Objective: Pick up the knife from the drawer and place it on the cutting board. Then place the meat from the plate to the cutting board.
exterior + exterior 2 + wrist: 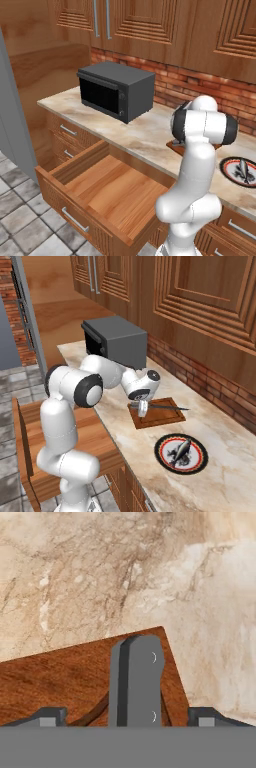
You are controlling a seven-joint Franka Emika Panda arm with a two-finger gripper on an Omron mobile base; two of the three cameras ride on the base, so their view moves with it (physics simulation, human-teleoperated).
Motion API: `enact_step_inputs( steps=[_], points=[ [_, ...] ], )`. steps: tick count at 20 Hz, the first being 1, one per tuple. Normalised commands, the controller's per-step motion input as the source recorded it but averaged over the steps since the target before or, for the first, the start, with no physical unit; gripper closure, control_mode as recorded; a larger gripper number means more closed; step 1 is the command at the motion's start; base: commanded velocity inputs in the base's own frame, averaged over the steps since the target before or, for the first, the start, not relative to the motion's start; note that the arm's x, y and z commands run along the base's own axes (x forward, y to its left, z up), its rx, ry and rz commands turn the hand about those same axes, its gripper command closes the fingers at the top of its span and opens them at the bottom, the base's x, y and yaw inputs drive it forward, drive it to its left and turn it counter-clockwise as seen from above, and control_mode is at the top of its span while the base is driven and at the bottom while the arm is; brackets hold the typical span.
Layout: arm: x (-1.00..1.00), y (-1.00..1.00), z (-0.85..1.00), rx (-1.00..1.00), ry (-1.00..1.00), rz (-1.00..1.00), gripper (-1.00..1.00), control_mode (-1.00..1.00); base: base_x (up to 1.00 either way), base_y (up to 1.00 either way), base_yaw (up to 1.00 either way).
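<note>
1. Fingertips [50, 716] sit wide apart at the bottom of the hand view. The jaws are open and are not holding anything.
2. Between the jaws lies the dark handle of the knife [136, 682]. Neither tip touches it.
3. Under the knife is the cutting board [60, 682]. In the right base view the knife lies flat across the board, and its thin blade sticks out past the far edge.
4. Around the board is the marble table [100, 572].
5. Just beside the board on the table is the plate [162, 453]. The meat [180, 450] is on the plate.
6. Lower down, the drawer [115, 192] is pulled out, and I see no knife in it.
7. So I think the first part of the job is done: the knife is on the board.
8. What is left is the second part: lift the meat off the plate and put it on the board beside the knife.
</note>
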Motion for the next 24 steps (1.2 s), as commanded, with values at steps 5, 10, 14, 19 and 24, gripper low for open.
enact_step_inputs(
  steps=[5,10,14,19,24],
  points=[
    [-0.28,-0.05,0.25,-0.03,-0.06,0.02,-1.0,-1.0,0.0,0.0,0.0],
    [-0.22,-0.03,0.16,-0.11,0.0,0.0,-1.0,-1.0,0.0,0.0,0.0],
    [-0.31,-0.15,0.56,-0.09,0.02,0.0,-1.0,-1.0,0.0,0.0,0.0],
    [-0.47,-0.35,0.24,-0.06,0.0,-0.02,-1.0,-1.0,0.0,0.0,0.0],
    [-0.51,-0.32,0.13,-0.09,0.01,-0.01,-1.0,-1.0,0.0,0.0,0.0]
  ],
)
